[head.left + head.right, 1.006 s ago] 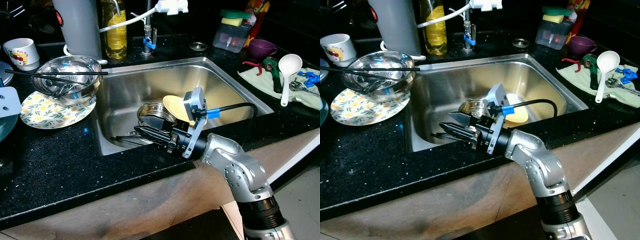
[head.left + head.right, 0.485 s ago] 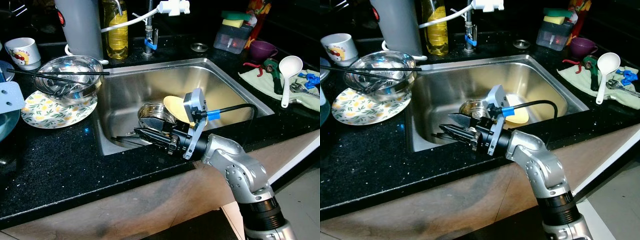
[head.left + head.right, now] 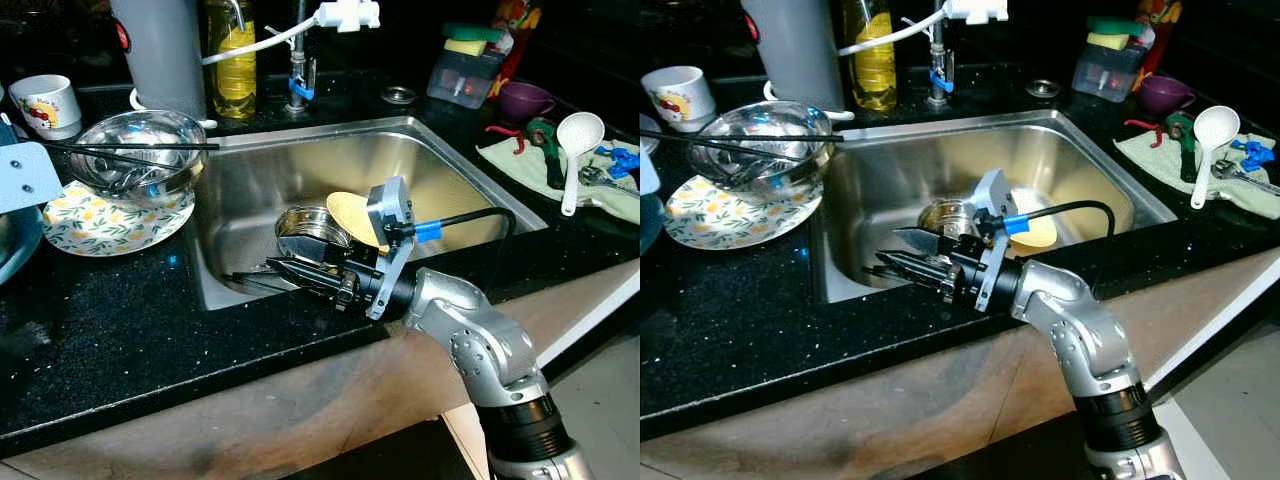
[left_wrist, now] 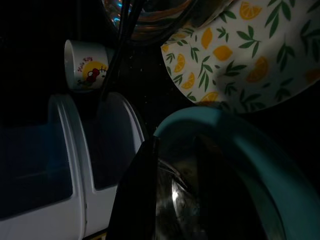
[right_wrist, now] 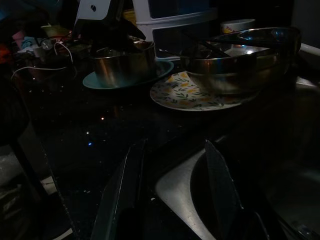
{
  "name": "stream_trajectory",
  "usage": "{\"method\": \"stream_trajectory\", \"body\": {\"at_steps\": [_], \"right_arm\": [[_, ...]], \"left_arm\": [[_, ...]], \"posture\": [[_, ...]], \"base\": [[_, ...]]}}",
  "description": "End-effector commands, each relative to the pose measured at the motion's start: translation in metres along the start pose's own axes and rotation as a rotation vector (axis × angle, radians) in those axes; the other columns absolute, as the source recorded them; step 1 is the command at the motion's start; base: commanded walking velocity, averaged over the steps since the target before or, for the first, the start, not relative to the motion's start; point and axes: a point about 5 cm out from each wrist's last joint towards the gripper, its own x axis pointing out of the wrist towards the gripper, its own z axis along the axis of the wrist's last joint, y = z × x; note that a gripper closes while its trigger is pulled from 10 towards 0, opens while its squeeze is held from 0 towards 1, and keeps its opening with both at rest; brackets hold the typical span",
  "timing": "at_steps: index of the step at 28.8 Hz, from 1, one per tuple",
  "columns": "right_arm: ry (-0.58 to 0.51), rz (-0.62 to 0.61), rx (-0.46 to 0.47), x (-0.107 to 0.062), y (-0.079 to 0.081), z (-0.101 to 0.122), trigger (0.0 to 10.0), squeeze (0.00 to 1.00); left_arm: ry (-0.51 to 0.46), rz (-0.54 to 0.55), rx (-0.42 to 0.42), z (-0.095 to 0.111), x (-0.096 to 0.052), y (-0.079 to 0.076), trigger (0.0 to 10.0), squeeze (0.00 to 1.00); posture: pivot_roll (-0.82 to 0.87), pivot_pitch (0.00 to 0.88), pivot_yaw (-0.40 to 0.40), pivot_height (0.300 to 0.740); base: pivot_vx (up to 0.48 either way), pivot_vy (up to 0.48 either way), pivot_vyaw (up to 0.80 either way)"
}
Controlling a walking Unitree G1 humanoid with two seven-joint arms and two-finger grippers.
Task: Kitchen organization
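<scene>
Left eye view shows the right gripper, fingers apart and empty, above the sink's front edge and pointing left past the steel bowl in the sink; it should straddle the rim squarely before closing.

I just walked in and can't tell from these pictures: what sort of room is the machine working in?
A home kitchen, by the look of it. A steel sink is set in a dark counter under a tap, with dishes in it, and a lemon-patterned plate and a metal bowl stand beside it.

Black speckled countertop, wooden cabinet front below, pale floor, dim light
</scene>
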Motion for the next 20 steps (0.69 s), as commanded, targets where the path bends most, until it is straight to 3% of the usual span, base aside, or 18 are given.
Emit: {"method": "stream_trajectory", "body": {"at_steps": [1, 13, 14, 20], "right_arm": [[-0.002, 0.025, -0.023, 0.001, 0.005, 0.002, 10.0, 0.00], [-0.005, 0.034, -0.010, 0.000, 0.005, 0.001, 10.0, 0.00], [-0.005, 0.036, -0.006, -0.001, 0.006, 0.001, 10.0, 0.00], [-0.003, 0.040, -0.003, -0.001, 0.006, 0.000, 10.0, 0.00]], "left_arm": [[0.040, 0.010, 0.024, -0.002, -0.003, 0.004, 10.0, 0.00], [0.100, -0.025, 0.031, -0.001, -0.012, 0.009, 10.0, 0.00], [0.108, -0.051, 0.006, -0.001, -0.015, 0.009, 10.0, 0.09], [0.163, -0.069, 0.024, -0.008, -0.016, 0.006, 10.0, 0.00]], "posture": [[0.01, 0.174, -0.065, 0.740], [0.01, 0.175, -0.064, 0.740], [0.01, 0.176, -0.066, 0.740], [0.01, 0.176, -0.067, 0.740]], "base": [[0.000, 0.000, 0.00], [0.000, 0.000, 0.00], [0.000, 0.000, 0.00], [0.000, 0.000, 0.00]]}}
